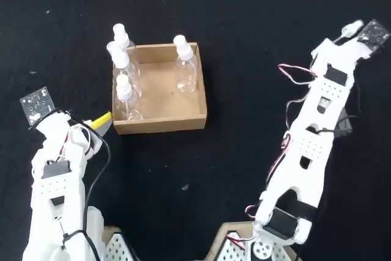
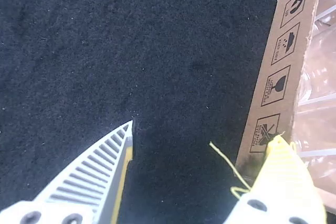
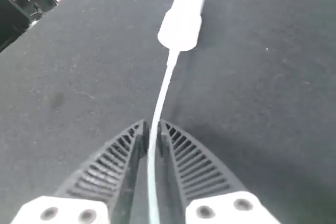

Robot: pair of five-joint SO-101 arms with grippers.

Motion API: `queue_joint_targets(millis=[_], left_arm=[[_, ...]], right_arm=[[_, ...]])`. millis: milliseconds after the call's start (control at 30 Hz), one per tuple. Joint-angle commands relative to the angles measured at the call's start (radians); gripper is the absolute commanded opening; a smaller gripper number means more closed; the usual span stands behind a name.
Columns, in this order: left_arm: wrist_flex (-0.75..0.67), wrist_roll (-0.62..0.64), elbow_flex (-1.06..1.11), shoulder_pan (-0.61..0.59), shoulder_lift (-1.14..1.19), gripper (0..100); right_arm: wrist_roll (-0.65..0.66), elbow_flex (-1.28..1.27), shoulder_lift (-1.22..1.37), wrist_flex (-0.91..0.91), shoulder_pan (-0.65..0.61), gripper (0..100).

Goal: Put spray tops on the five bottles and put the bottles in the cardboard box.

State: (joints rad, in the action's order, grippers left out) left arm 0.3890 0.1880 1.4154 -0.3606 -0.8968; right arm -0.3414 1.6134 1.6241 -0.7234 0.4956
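Right gripper (image 3: 151,127), item one: jaws pinched almost together on the thin dip tube of the spray top (image 3: 181,17), gripping well back from the white head. Spray top, orientation: long axis runs straight out from the jaws, head at the far end, tube end back toward the wrist; it lies low and near level over the black table (image 1: 214,169), and I cannot tell whether the head rests on the cloth. In the high view it sits at the far right of the table, well apart from the cardboard box (image 1: 159,123). Left gripper (image 2: 205,132), item two: jaws spread wide, holding nothing, its yellow fingertip (image 2: 281,156) just beside the box's outer wall at the near left corner. Four capped bottles (image 1: 185,65) stand at the box, three along its left wall and one by the far wall; whether the farthest of the three is inside I cannot tell. Handling note, my judgement: the step in hand is holding this top well away from the box. I would swing the wrist until the tube hangs plumb, since a grip on so slender a tube lets the heavy head sway.
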Motion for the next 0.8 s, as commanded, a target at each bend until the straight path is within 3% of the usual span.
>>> queue_joint_targets(millis=[0, 500, 767], left_arm=[[-0.015, 0.002, -0.008, 0.012, -0.028, 29], [-0.017, 0.002, -0.01, 0.01, -0.028, 29], [-0.017, 0.002, -0.01, 0.008, -0.028, 29]], right_arm=[[-0.003, 0.059, -0.079, -0.025, 0.046, 0.9], [0.002, 0.058, -0.384, -0.434, 0.109, 1.1], [0.324, 0.039, -0.415, -0.446, 0.071, 5.4]])
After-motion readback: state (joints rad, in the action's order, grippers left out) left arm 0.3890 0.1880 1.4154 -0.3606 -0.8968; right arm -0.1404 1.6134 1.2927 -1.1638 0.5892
